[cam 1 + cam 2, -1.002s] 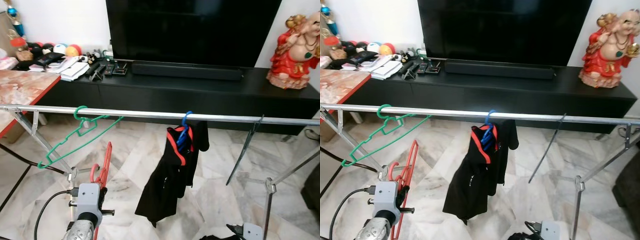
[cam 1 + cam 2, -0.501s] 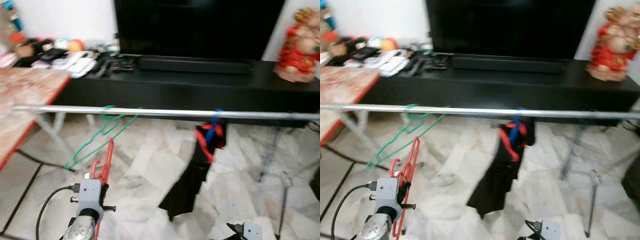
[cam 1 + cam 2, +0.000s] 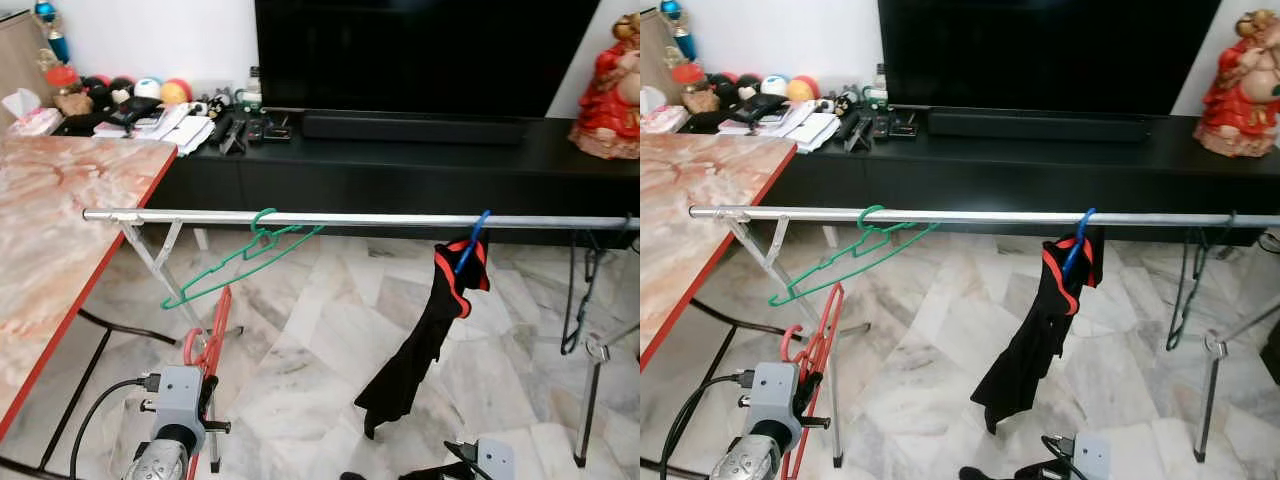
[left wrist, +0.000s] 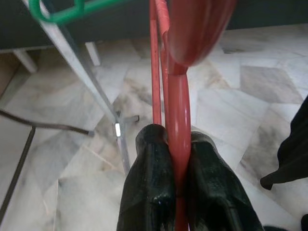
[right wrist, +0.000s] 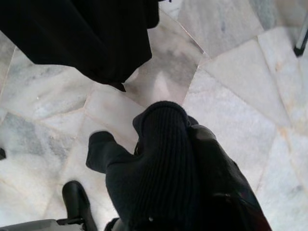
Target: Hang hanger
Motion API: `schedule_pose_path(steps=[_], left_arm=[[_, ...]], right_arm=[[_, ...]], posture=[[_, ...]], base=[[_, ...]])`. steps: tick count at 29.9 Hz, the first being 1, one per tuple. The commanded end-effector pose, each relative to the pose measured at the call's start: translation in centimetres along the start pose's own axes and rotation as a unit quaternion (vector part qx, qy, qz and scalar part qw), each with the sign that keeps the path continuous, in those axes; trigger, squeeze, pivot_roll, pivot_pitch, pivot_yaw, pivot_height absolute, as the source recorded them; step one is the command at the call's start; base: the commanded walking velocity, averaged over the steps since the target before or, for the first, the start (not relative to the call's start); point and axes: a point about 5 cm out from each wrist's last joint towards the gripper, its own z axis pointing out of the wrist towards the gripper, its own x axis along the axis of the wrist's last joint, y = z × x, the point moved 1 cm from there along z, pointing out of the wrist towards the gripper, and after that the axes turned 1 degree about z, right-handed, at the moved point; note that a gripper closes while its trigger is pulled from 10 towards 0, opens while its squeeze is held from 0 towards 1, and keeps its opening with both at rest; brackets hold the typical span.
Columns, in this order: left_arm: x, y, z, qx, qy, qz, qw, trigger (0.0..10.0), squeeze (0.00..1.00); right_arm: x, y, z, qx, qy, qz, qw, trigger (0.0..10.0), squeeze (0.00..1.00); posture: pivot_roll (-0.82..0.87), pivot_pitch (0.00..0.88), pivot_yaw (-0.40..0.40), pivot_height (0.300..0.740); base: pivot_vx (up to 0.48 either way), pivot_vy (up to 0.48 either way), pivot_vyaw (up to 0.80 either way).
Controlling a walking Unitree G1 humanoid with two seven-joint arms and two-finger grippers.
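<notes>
You are carrying the red hanger (image 4: 179, 120) clamped in the left gripper (image 4: 179, 192); the rail (image 3: 380, 219) lies above and ahead. Next, raise its hook over it.

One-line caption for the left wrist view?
Left end effector shut on a red plastic hanger, above marble floor near a green hanger.

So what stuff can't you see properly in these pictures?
- Right gripper: in the right wrist view a black knitted cloth wraps it, so its fingers are hidden.
- Red hanger: the left gripper and the left eye view's bottom edge hide its lower end.
- Small things on the TV bench: too small to name.
</notes>
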Motion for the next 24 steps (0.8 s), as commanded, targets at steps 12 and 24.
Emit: schedule_pose_path(steps=[12,24], left_arm=[[0.1,0.2,-0.1,-0.007,0.003,0.0,1.0,10.0,0.0],[-0.4,1.4,-0.4,-0.065,-0.01,0.025,0.998,10.0,0.0]], right_arm=[[0.0,0.4,0.0,-0.003,0.002,0.0,1.0,10.0,0.0],[-0.1,0.3,0.0,0.002,-0.004,0.002,1.0,10.0,0.0]], posture=[[0.1,0.06,-0.005,0.74],[0.1,0.064,-0.004,0.74]], base=[[0.0,0.0,-0.63],[0.0,0.0,-0.36]])
